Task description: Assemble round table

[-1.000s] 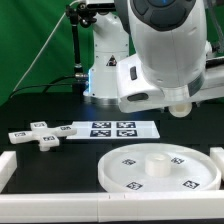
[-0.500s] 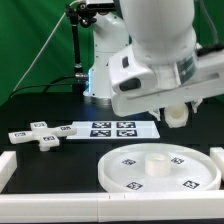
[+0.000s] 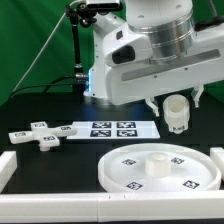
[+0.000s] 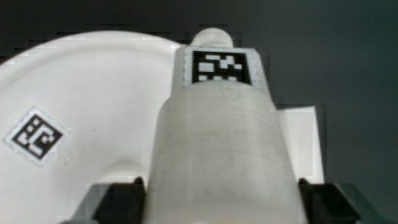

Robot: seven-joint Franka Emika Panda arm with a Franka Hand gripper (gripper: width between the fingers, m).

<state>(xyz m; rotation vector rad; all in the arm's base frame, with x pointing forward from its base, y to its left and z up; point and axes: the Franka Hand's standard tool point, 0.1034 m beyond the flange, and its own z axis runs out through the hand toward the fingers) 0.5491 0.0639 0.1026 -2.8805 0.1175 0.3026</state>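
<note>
Pincer (image 3: 175,102) clamped on leg (image 3: 176,116), which hangs tilted in the air, clear of disc (image 3: 130,172). Disc lies flat on table (image 3: 60,156). Foot (image 3: 38,133) lies at exterior view's left, just beside marker board (image 3: 108,128).

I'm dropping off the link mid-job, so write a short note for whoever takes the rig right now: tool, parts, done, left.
Tool: shut on the leg, held tilted in the air, off the table.
Disc: flat on the table, hub facing up, nothing in it.
Foot: loose on the table at the exterior view's left, beside the marker board.
Done: leg picked up.
Left: probably seat the leg in the hub, then fit the foot.
</note>
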